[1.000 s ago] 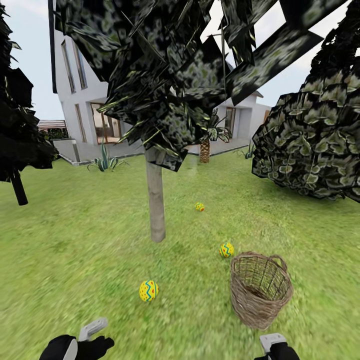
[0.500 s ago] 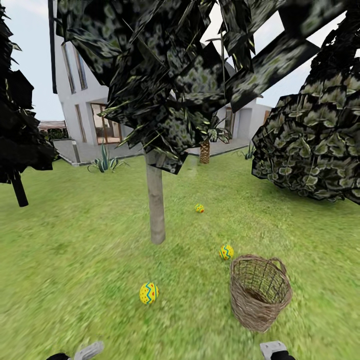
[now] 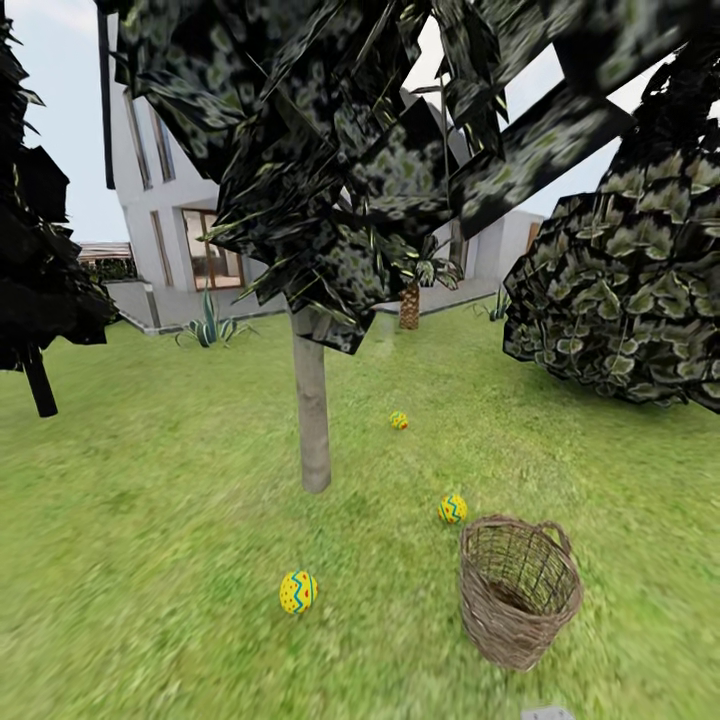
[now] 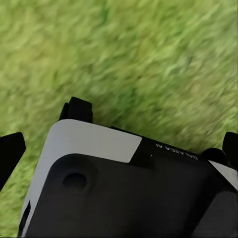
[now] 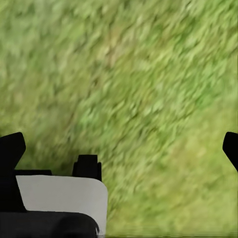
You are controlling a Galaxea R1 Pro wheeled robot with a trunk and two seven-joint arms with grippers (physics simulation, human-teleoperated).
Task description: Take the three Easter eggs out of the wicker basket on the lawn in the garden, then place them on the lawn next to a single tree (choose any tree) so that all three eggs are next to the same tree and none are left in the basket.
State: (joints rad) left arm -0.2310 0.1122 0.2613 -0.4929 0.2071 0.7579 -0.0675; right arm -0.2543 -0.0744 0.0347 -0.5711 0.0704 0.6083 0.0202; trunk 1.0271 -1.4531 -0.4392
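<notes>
Your basket (image 3: 520,590) stands upright on the lawn (image 3: 150,520), in front of the tree (image 3: 312,410) and to its right. As far as its inside shows, it holds no egg; the very bottom is dark. All three eggs lie on the grass around the tree. One egg (image 3: 298,592) is in front of the trunk, well apart from the basket. A second egg (image 3: 452,509) lies just beside the basket rim, between basket and trunk. The third egg (image 3: 399,421) is beyond the trunk, to its right, small in the head view. Each is yellow with a blue zigzag band and red dots.

Your left tool (image 4: 119,136) points down at bare grass, its dark fingertips wide apart with nothing between them. Your right tool (image 5: 121,146) does the same, also spread apart and empty. A grey corner of the right arm (image 3: 547,713) shows at the head view's lower edge.
</notes>
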